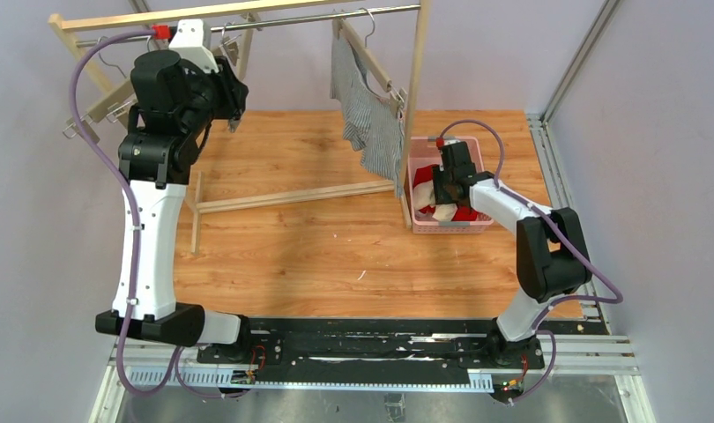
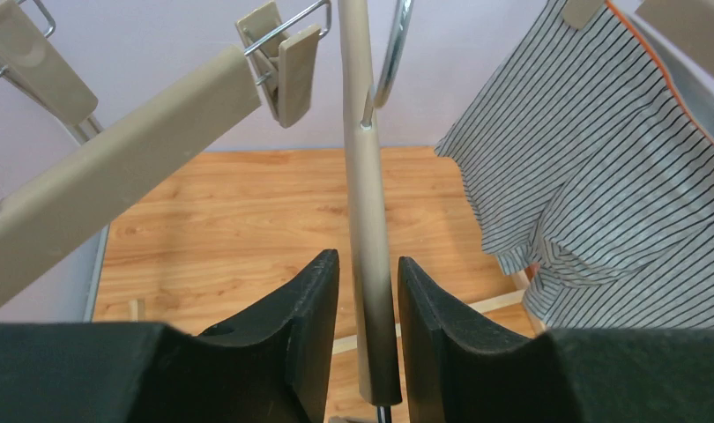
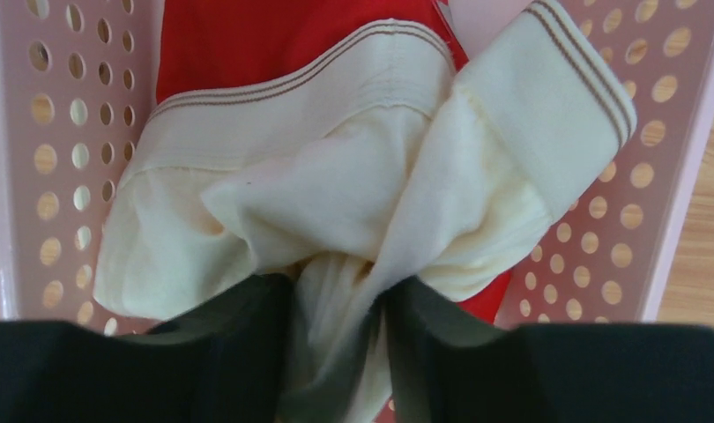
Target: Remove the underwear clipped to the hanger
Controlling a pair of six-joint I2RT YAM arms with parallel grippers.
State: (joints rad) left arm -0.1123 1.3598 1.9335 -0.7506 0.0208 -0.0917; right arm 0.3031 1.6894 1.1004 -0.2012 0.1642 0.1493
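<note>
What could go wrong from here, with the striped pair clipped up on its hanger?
1. The left hand straddles a bare hanger, so it may tug that rather than free the striped pair.
2. The cream pair is bunched in the right hand; lifting without release would drag it out of the basket.

The clothes rack (image 1: 415,106) stands along the far edge of the desk (image 1: 292,256). Toward its right end 1 pair of boxer shorts (image 1: 371,123) hangs from a hanger (image 1: 371,53). Right of it, near the far right corner, the basket (image 1: 450,227) holds 2 pairs, the upper pair (image 3: 336,176) lying on the lower pair (image 3: 248,44) and caught between the fingers of the right gripper (image 3: 340,300). At the far left corner another hanger (image 2: 367,176) sits between the fingers of the left gripper (image 2: 368,264).
</note>
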